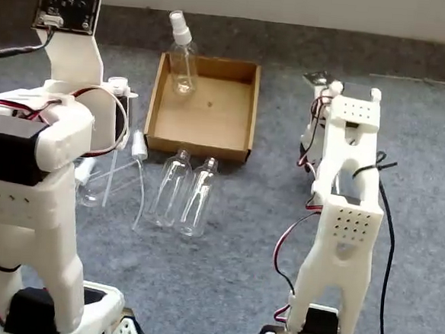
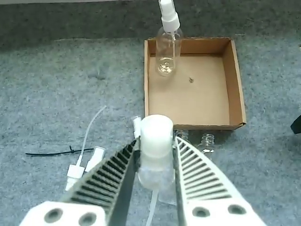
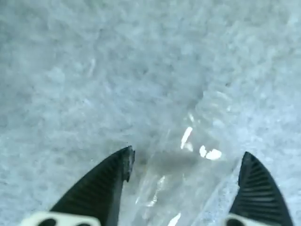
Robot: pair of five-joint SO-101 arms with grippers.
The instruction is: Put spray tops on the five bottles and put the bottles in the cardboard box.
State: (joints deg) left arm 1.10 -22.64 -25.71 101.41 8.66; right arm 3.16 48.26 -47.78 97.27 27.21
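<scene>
My left gripper point(image 2: 155, 145) is shut on a white spray top point(image 2: 156, 133) whose dip tube hangs down; in the high view that spray top point(image 1: 119, 84) sits beside the left arm. The cardboard box point(image 1: 239, 141) stands at the back centre, and one capped bottle point(image 1: 183, 57) leans in its far left corner. Two uncapped clear bottles point(image 1: 172, 186) point(image 1: 199, 196) lie side by side in front of the box. My right gripper point(image 3: 186, 165) is open, low over the carpet, with a clear bottle point(image 3: 188, 183) lying between its fingers.
Three loose spray tops point(image 2: 75, 170) point(image 2: 94, 157) with long tubes lie on the grey carpet left of the bottles, beside a black tie point(image 2: 51, 153). The right arm point(image 1: 345, 221) stretches along the right side, away from the box.
</scene>
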